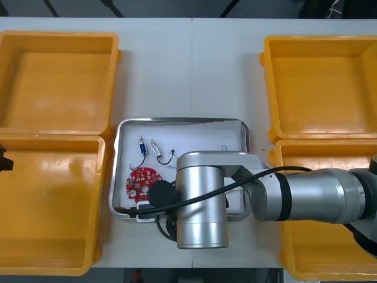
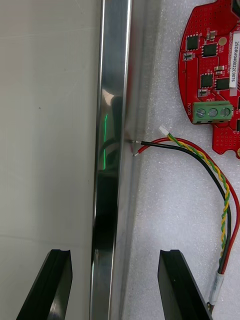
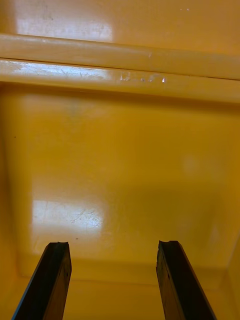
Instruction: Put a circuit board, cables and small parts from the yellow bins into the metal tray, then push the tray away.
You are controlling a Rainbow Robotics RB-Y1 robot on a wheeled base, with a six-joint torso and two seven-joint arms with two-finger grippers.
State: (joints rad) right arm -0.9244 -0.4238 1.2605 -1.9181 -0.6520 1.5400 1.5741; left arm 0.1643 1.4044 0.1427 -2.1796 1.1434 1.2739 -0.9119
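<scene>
Front view: metal tray [image 1: 177, 120] sits mid-table [image 1: 188, 71] between the yellow bins [image 1: 330, 41], two each side; tray is white inside.
Right gripper [image 2: 114, 255]: at the tray's near edge, fingers spread and straddling the shiny rim, one over the table and one over the white inside, holding nothing.
Circuit board [image 1: 143, 180]: red, round, lying flat in the tray's near left part.
Small metal parts [image 1: 142, 146]: two, side by side in the tray, just beyond the board.
Black cable [image 1: 168, 158]: in the tray, just beside the parts.
Cable bundle [image 2: 223, 200]: red, yellow and black wires on the white lining beside the board, bare ends close to the rim.
Left gripper [image 3: 112, 245]: parked at the left side, fingers apart with nothing between them, above the bare floor of a yellow bin.
</scene>
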